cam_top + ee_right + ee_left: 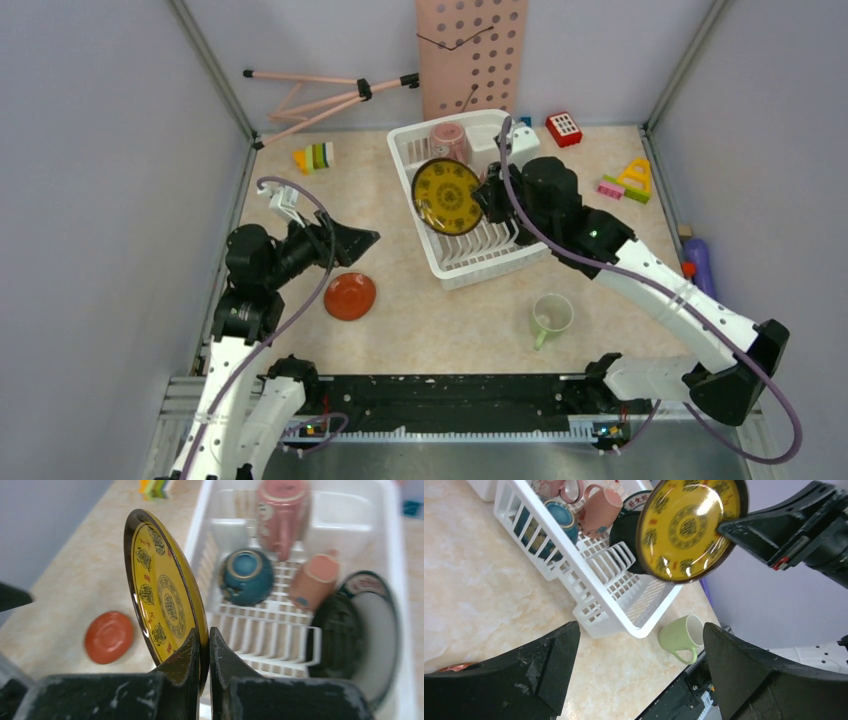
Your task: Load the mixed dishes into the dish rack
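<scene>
Jaws of the left gripper (362, 243) stand spread wide near the round orange-red saucer (350, 296) on the table. Farther, the right gripper (204, 637) pinches the round yellow patterned plate with dark rim (165, 605) on edge. The upright prongs of the white plastic slotted dish rack (480, 268) lie just below it.

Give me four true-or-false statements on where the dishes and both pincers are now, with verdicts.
1. The right pincer is shut on the round yellow patterned plate with a dark rim. True.
2. The pale green ceramic mug sits inside the white plastic dish rack. False: it is on the table, outside the rack.
3. The left pincer holds the orange-red round saucer. False: it is open and empty, and the saucer lies on the table.
4. The blue-outside bowl is in the rack. True.
</scene>
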Robot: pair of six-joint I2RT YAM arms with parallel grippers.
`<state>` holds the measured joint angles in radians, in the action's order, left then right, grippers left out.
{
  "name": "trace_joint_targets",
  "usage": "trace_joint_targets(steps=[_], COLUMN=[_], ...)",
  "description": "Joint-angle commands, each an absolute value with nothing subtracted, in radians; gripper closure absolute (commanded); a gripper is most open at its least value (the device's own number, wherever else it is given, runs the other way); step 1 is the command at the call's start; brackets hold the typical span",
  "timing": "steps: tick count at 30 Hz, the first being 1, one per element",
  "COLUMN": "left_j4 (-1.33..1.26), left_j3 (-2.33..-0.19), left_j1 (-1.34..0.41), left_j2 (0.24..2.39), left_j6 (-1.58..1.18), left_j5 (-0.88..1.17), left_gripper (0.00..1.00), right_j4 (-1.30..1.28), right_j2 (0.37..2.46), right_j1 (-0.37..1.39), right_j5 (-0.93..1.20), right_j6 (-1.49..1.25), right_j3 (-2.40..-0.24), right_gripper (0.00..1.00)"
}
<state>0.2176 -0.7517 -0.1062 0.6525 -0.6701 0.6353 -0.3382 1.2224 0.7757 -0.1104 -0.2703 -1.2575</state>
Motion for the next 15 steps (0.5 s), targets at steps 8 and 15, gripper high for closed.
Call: trace_joint_targets(steps=[8, 15], left_j4=[0.409, 0.438], left_j3=[-0.802, -0.765], left_j1=[-0.107, -0.107], left_j2=[0.701, 0.706], left_j6=[-0.597, -0.661], left_j5=[0.356, 0.182], left_gripper=[0.02, 0.02], right_j4=[-0.508, -0.52], right_j2=[1.232, 1.275], right_j1=[0.775, 0.775], right_j5=[-0.65, -0.663], right_j6=[-0.073, -0.065], right_j3=[-1.339, -1.342], right_gripper=[1.0, 1.0])
